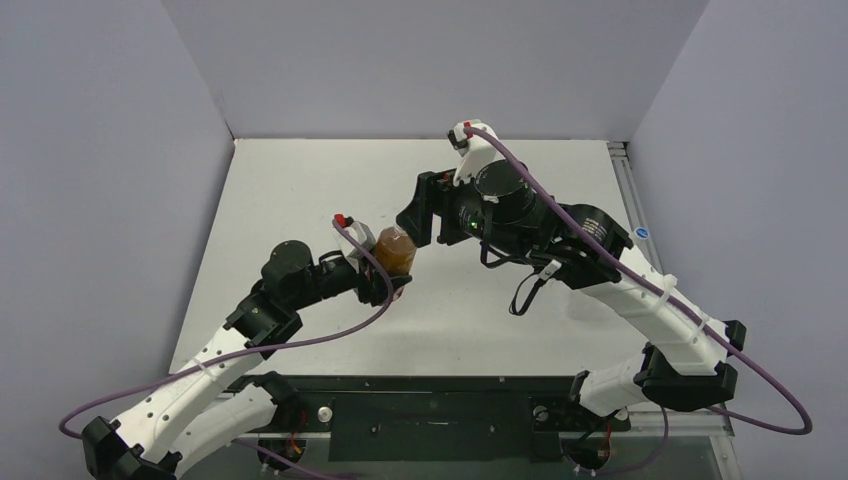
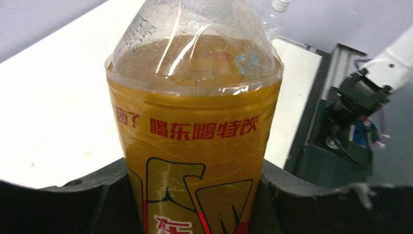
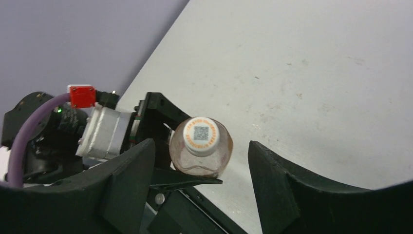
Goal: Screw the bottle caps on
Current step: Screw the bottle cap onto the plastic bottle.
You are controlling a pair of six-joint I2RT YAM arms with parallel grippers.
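Observation:
My left gripper (image 1: pixel 385 281) is shut on the lower body of the bottle (image 1: pixel 396 250) with amber-orange liquid and holds it upright above the table. In the left wrist view the bottle (image 2: pixel 195 146) fills the frame between the two black fingers (image 2: pixel 302 200). A white cap (image 3: pixel 201 135) with an orange ring and a printed code sits on the neck of this bottle (image 3: pixel 199 163). My right gripper (image 3: pixel 200 146) hovers over the cap, open, its fingers apart on either side and not touching it. Part of a clear bottle (image 2: pixel 272 22) shows behind.
The white table (image 1: pixel 300 180) is enclosed by grey walls at the back and both sides. A metal rail (image 1: pixel 625 180) runs along its right edge. The right arm (image 1: pixel 560 230) reaches across the table's middle; purple cables trail from both wrists.

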